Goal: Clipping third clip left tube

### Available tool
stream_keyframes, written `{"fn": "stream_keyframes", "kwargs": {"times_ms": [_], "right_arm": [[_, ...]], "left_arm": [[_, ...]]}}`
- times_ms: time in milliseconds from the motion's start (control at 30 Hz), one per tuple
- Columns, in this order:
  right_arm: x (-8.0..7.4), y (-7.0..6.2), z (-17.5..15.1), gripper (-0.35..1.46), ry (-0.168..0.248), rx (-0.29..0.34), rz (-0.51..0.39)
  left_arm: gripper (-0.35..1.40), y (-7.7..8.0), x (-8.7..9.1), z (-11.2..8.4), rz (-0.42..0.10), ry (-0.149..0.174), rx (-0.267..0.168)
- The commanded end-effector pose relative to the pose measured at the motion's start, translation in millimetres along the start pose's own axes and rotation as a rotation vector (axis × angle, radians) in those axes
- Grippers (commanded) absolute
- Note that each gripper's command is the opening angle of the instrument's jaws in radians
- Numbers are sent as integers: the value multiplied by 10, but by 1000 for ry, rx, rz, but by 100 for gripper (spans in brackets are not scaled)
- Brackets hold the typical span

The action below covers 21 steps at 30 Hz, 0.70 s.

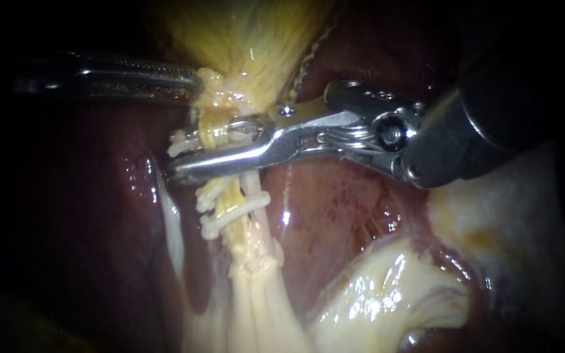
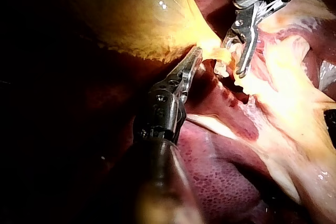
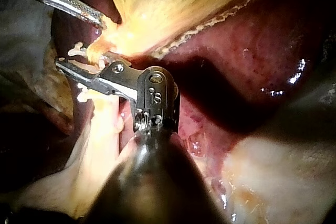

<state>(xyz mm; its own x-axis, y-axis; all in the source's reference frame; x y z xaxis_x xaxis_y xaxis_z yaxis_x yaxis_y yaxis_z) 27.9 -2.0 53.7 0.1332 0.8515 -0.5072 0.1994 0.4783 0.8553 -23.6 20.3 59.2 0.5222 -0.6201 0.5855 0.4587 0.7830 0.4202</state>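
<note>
Jaws of the right instrument [image 1: 204,149], reaching in from the right and lying almost level, are clamped on a white clip [image 1: 179,140] that straddles the tube [image 1: 250,274]. The tube runs upright, crosswise to those jaws, up to the gallbladder [image 1: 250,39]. Two more clips [image 1: 253,200] sit on it just below the jaws, and farther off the left instrument [image 1: 197,85] has its jaws closed on the gallbladder's neck, seemingly keeping the tube stretched.

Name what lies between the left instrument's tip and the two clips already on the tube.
Endoscope view: the right instrument crosses the tube there, carrying a white clip.
</note>
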Motion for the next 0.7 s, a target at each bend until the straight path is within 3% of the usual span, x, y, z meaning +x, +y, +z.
{"fn": "stream_keyframes", "kwargs": {"times_ms": [33, 133, 700], "right_arm": [[0, 0, 0, -11, 0, 0, -1], [-1, 1, -1, -35, 0, 0, -1], [-4, 6, -6, -35, -4, 5, 15]], "left_arm": [[-35, 0, 0, 0, 0, 0, 0], [-35, 0, 0, 0, 0, 0, 0], [-35, 0, 0, 1, 8, 22, 26]]}}
